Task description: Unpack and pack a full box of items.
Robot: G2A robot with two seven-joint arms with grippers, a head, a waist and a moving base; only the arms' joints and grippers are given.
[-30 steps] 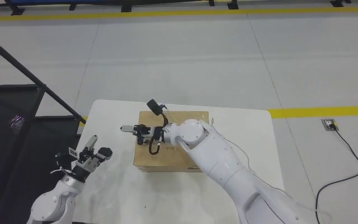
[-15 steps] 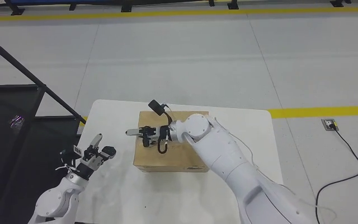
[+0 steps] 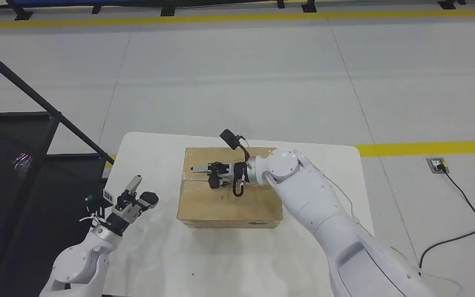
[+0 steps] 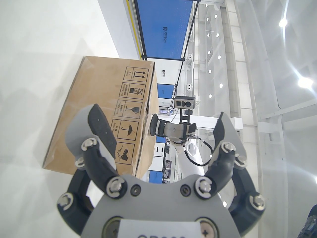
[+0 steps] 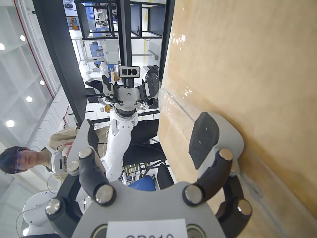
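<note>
A closed cardboard box (image 3: 230, 200) with a taped top seam stands in the middle of the white table (image 3: 148, 152). My right gripper (image 3: 202, 169) lies sideways over the box's top, near its far left part. It is open, and one pad (image 5: 204, 137) rests close against the cardboard (image 5: 235, 63) beside the tape seam. My left gripper (image 3: 139, 191) is held above the table to the left of the box, apart from it. It is open and empty, with its fingers (image 4: 99, 125) facing the printed side of the box (image 4: 104, 100).
A black frame (image 3: 30, 96) stands off the table's left side. Bare table surface lies in front of the box and to its right (image 3: 326, 193). The table's left edge runs close behind my left arm.
My right gripper has slid rightward across the box top, from the left edge toward the middle. My left gripper has shifted a little closer to the box.
</note>
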